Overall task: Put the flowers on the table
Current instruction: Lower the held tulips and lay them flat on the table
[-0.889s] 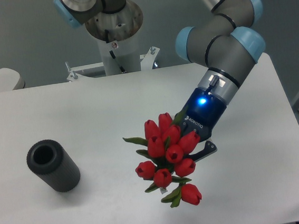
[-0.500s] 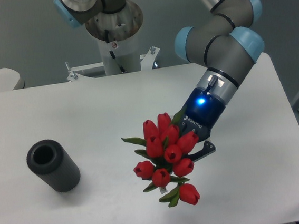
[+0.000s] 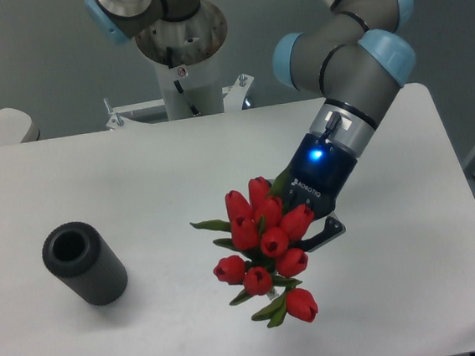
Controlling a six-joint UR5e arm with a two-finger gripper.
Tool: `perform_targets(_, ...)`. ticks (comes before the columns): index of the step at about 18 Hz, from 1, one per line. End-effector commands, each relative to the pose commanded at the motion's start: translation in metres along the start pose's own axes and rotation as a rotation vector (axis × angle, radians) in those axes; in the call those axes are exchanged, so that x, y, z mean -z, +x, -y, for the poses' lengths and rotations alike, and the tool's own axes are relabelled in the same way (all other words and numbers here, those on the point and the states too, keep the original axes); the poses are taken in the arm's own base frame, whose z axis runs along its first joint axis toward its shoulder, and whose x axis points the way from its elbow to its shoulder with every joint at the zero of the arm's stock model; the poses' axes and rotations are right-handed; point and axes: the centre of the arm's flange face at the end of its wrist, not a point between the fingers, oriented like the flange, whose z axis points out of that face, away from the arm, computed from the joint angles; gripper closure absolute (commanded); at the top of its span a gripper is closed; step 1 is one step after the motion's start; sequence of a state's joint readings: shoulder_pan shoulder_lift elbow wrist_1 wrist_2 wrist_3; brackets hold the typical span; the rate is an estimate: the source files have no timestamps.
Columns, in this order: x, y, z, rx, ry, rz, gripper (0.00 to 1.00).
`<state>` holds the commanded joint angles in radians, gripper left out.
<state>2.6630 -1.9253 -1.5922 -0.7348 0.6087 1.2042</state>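
Note:
The flowers, a bunch of red tulip buds with green leaves, hang over the white table right of centre, buds toward the camera. Their stems are hidden behind the buds. My gripper comes in from the upper right, with a blue light on its wrist, and is shut on the flowers from behind. One dark finger shows to the right of the buds; the other is hidden. I cannot tell whether the bunch touches the table.
A dark grey ribbed cylinder vase stands on the table at the left. The arm's base stands at the table's far edge. The table's right edge runs close to the arm.
The gripper and the flowers have shifted slightly to the left and up; the grip is unchanged. The vase has not moved.

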Motion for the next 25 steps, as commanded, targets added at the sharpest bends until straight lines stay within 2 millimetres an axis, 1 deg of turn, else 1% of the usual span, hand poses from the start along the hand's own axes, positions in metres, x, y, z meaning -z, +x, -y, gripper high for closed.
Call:
perform_targets(4, 0.000, 0.013, -0.001, -0.028, -0.064, 0.013, 0.71)
perform_targets(8, 0.001, 0.027, -0.010, -0.088, -0.142, 0.022, 0.72)
perform_targets(10, -0.007, 0.039, -0.011, -0.112, -0.188, 0.014, 0.72)
perform_targets(11, -0.011, 0.045, -0.007, -0.132, -0.217, 0.013, 0.72)
perform_targets(13, -0.015, 0.052, -0.004, -0.164, -0.304, 0.030, 0.72)
perform_targets(17, -0.038, 0.068, 0.001, -0.231, -0.476, 0.039, 0.72)
perform_targets(20, -0.061, 0.083, 0.002, -0.319, -0.617, 0.031, 0.72)
perform_targets(22, -0.077, 0.094, 0.001, -0.369, -0.703, 0.022, 0.72)
perform_targets(24, -0.094, 0.102, -0.005, -0.391, -0.764, 0.008, 0.72)
perform_targets(25, -0.106, 0.106, -0.010, -0.399, -0.790, -0.007, 0.72)
